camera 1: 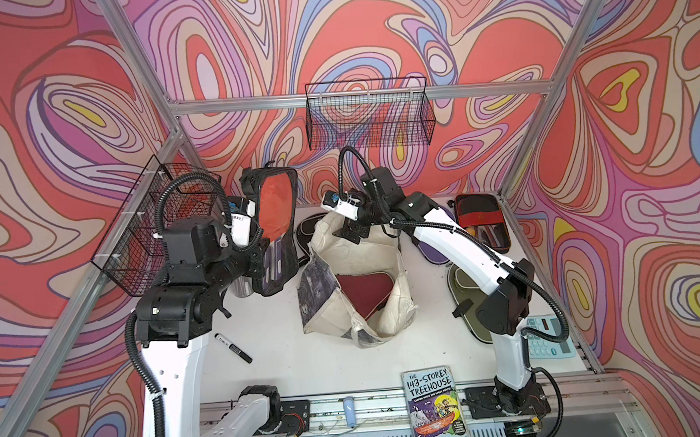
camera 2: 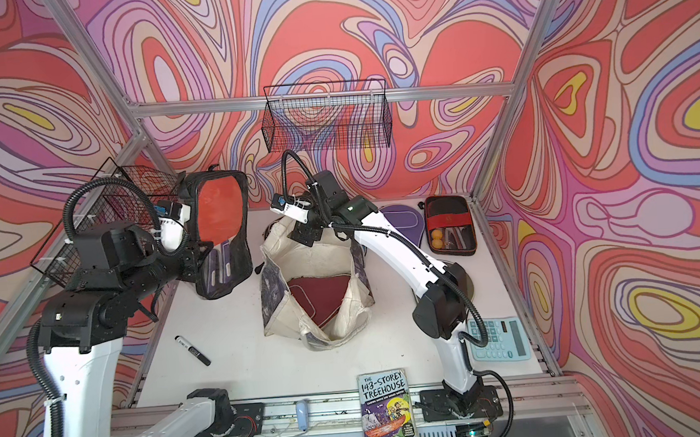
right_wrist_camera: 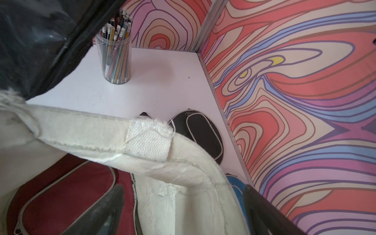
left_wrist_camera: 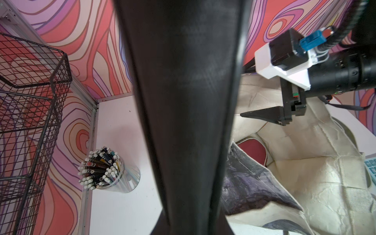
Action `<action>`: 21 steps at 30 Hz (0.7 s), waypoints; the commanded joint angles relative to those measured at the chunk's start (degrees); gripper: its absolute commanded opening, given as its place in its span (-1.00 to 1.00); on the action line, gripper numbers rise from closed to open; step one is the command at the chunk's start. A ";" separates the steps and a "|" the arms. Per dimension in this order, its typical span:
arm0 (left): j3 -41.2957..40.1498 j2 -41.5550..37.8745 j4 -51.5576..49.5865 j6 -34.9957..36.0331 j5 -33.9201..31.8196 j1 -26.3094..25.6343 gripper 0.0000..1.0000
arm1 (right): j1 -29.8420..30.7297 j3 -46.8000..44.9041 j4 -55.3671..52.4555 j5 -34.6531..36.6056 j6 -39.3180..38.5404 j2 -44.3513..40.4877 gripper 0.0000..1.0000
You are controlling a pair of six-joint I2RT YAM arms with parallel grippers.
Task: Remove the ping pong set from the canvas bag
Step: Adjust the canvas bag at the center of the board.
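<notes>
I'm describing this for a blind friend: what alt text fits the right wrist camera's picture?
The open right gripper straddles the rim of the cream bag, a maroon cover inside. Outside it, a black cover and a blue cover lie on the table, a pencil cup stands farther off, and a black case looms near the lens.

walls: swirl pattern in coral red, pink, lilac and blue, with spots of yellow. table white. bag cream, one panel dark grey print. maroon cover has pale piping. raised case: black edge, red paddle face. other case: black edge, red band, orange balls. also purple cover, olive cover, black cover with white piping, blue cover. calculator pale blue.
</notes>
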 commanded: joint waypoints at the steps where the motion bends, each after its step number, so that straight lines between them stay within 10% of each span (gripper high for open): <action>1: 2.77 -1.14 0.88 2.62 -2.19 0.31 -1.00 | -0.03 0.19 1.37 -0.44 -4.50 -0.29 0.95; 21: -7.74 4.63 9.79 2.41 2.71 0.34 -1.00 | -2.13 12.15 -3.66 -5.02 -15.90 12.24 0.96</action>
